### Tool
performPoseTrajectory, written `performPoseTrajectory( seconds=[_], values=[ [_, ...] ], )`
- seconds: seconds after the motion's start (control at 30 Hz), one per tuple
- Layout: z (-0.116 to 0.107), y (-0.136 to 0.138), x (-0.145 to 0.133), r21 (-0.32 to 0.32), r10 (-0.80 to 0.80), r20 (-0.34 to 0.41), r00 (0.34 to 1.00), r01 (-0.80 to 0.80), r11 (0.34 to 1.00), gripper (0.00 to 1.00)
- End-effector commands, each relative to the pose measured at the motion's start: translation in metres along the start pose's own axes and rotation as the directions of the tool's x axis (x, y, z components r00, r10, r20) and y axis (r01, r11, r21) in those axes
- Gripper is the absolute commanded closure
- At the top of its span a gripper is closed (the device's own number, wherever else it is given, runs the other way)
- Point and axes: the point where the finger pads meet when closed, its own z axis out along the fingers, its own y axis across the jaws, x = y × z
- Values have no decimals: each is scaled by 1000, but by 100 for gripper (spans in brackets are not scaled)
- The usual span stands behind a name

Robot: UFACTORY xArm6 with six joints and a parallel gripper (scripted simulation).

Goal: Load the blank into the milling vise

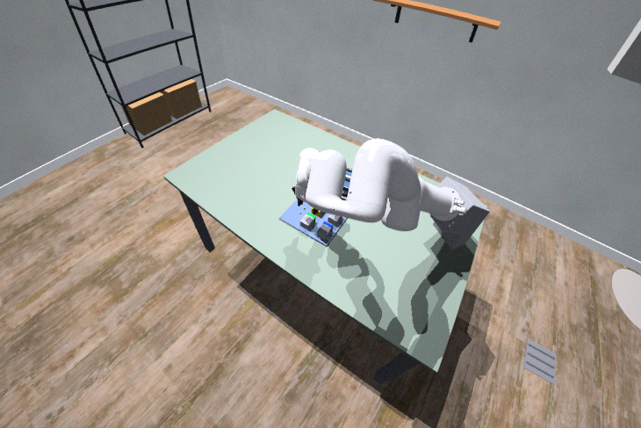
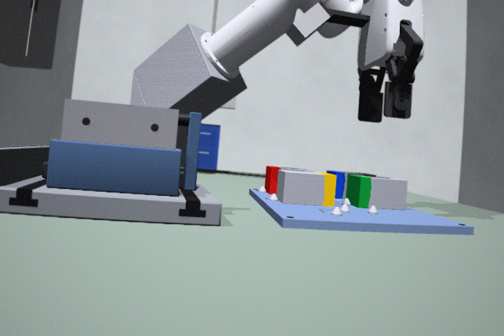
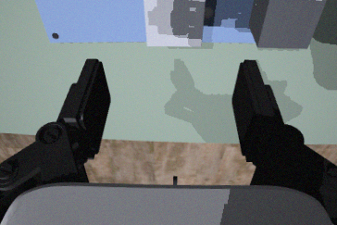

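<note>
Fingers of the gripper (image 2: 384, 103) are standing wide apart with nothing between them, hanging above the infeed plate (image 2: 378, 223). On that plate, from left to right in the exterior view, the red-ended blank (image 2: 271, 179), yellow-ended blank (image 2: 306, 187), blue-ended blank (image 2: 336, 177) and green-ended blank (image 2: 375, 191) are lying flat. In the wrist view, the green-ended blank is lying ahead of the fingertips, about midway between left and right, untouched.

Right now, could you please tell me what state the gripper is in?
Gripper: open, holding nothing, above the green-ended blank.
</note>
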Motion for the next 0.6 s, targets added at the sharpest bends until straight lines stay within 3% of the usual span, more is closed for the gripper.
performPoseTrajectory(
  seconds=[0.0,0.57],
  values=[
    [-1,-1,0,2,-1,0,1000,1,1000,20],
    [-3,0,0,2,-1,0,1000,1,1000,20]
  ],
)
